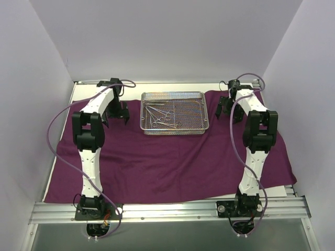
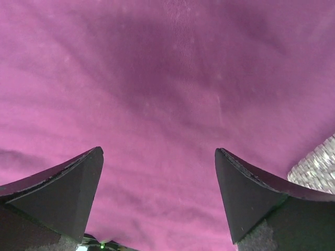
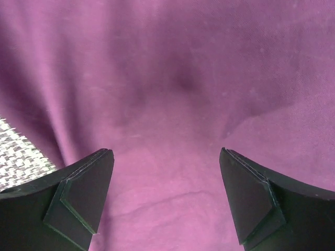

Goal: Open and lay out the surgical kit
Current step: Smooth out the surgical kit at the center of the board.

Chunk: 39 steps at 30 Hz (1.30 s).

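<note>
Inside the mesh tray the instruments are too small to tell apart; wrist views crop that tray's corner

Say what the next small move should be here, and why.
Probably swing the right gripper over the wire-mesh tray to pick out one of the instruments. The purple cloth already lies spread open, the left gripper and the right one both hover open and empty over it beside the tray, and the instruments all lie inside the tray.
</note>
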Motion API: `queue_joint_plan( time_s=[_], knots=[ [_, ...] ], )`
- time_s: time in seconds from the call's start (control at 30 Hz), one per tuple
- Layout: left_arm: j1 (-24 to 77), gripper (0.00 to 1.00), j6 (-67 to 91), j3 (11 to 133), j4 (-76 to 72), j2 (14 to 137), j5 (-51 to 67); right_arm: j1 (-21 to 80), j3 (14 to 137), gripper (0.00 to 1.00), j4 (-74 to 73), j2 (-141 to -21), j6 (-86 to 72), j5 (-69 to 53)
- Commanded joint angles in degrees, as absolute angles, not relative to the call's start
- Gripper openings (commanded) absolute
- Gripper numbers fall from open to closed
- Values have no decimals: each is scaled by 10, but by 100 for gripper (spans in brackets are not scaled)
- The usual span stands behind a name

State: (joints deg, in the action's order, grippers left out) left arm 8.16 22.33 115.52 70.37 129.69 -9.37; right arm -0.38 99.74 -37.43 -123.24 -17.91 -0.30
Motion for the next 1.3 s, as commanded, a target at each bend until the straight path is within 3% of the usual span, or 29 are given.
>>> queue_joint_plan(
  time_s=[0.0,0.23,0.53,1.03,1.1,1.27],
  knots=[
    [83,97,230,1170,713,1350,-104,-9,983,84,-362,-1236,-178,22],
    [62,89,236,1273,762,1455,-96,-4,1012,84,-360,-1297,-184,33],
    [20,89,221,1453,806,1560,-43,12,1071,84,-375,-1370,-221,22],
    [-79,82,221,1535,748,1639,98,-12,1216,84,-430,-1465,-266,-11],
    [-83,83,223,1539,738,1626,106,-23,1213,84,-439,-1467,-276,-26],
    [-86,84,229,1534,716,1566,114,-55,1057,84,-388,-1388,-297,-18]
  ],
)
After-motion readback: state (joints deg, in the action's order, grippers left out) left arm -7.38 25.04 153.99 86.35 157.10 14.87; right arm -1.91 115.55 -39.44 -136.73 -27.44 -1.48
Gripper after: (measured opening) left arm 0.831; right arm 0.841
